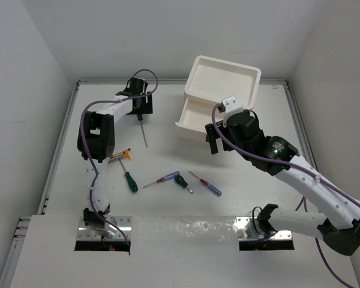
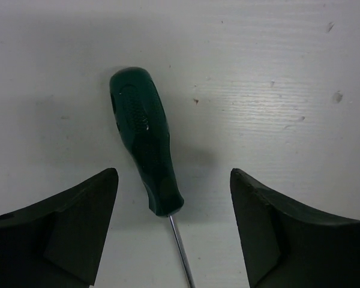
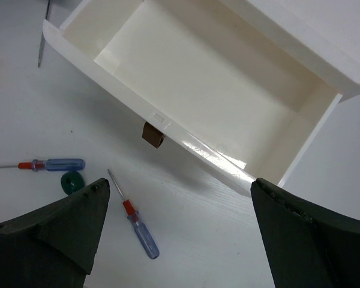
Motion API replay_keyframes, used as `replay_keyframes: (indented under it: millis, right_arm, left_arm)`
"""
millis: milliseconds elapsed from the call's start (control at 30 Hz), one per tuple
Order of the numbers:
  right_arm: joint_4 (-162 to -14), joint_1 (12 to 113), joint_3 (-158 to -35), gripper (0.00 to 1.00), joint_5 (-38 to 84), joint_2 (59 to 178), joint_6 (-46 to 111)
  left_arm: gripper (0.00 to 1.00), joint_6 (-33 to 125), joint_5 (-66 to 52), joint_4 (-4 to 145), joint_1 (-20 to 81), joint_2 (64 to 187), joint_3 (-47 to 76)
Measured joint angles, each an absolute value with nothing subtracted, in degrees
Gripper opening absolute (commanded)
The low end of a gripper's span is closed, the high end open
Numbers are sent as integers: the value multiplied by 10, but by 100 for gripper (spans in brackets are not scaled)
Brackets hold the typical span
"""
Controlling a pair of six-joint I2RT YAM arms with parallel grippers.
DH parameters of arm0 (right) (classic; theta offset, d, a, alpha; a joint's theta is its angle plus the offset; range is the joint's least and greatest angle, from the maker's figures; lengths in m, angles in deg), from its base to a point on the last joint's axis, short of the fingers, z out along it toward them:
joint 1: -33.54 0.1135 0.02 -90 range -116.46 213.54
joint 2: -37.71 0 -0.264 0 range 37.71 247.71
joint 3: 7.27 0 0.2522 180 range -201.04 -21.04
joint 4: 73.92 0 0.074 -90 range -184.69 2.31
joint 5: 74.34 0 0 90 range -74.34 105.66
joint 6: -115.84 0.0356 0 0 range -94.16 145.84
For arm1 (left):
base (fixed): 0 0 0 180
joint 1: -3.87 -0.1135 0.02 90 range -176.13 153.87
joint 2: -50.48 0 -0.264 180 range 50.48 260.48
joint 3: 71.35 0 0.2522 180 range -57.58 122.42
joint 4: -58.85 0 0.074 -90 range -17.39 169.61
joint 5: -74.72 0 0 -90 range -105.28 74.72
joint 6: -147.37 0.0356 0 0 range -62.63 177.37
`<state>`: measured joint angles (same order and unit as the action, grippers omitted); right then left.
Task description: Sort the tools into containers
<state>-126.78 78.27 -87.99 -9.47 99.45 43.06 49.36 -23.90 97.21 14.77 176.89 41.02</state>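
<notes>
White worktop (image 1: 186, 210), plain white walls (image 1: 168, 36) around it; toward the far edge, left of centre, a green screwdriver (image 2: 145, 144) lies flat, long axis far-to-near, handle farthest, tip toward the near edge; left gripper (image 2: 173, 180) straddles the handle, fingers apart, not touching; right gripper (image 3: 179, 186) stands wide before the pulled-out drawer (image 3: 186, 141), holding nothing.

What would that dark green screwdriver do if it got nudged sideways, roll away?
Probably roll: the green screwdriver lies flat on the table and its handle looks rounded. It likely stays stiff, being hard plastic on a thin metal shaft. The glossy handle might slip slightly, though its dimpled patch should help.
</notes>
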Motion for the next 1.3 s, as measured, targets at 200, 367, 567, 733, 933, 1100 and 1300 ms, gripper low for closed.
replay_keyframes:
  millis: [200, 367, 567, 733, 933, 1100, 1300]
  right_arm:
    - [-1267, 783, -873, 99, -105, 989, 448]
    - [-1271, 783, -878, 99, -124, 980, 456]
    - [-1296, 783, -928, 99, -150, 981, 457]
    - [-1307, 783, -969, 99, -174, 971, 454]
    - [-1320, 783, -994, 99, -226, 966, 446]
    - [-1338, 783, -1015, 99, -281, 965, 430]
    - [-1336, 783, -1072, 99, -357, 956, 407]
  left_arm:
    - [36, 493, -226, 951, 146, 1803, 409]
    - [0, 489, -206, 938, 138, 1804, 409]
    - [0, 494, -177, 939, 131, 1806, 418]
    - [0, 523, -134, 955, 131, 1798, 488]
    - [0, 580, -19, 940, 131, 1681, 561]
    - [0, 673, 86, 945, 167, 1579, 674]
    - [0, 808, 166, 1005, 356, 1542, 745]
